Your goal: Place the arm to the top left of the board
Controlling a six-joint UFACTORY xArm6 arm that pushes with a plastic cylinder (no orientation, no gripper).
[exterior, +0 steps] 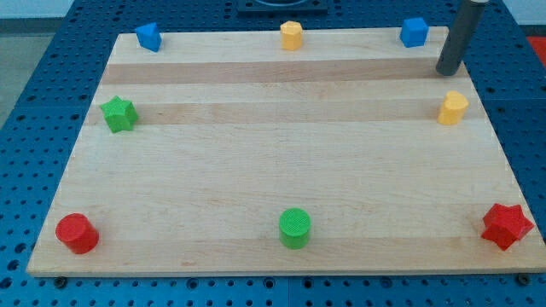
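Observation:
My tip (446,72) is the lower end of a dark rod that comes down at the view's top right, near the board's right edge. It stands right of and just below a blue cube (414,31) and above a yellow block (453,108), touching neither. The wooden board (281,162) fills the view. Its top left corner holds a blue block (148,37), far from my tip.
A yellow block (292,35) sits at top centre. A green star (119,113) lies at the left edge. A red cylinder (77,233) is at bottom left, a green cylinder (294,228) at bottom centre, a red star (507,225) at bottom right.

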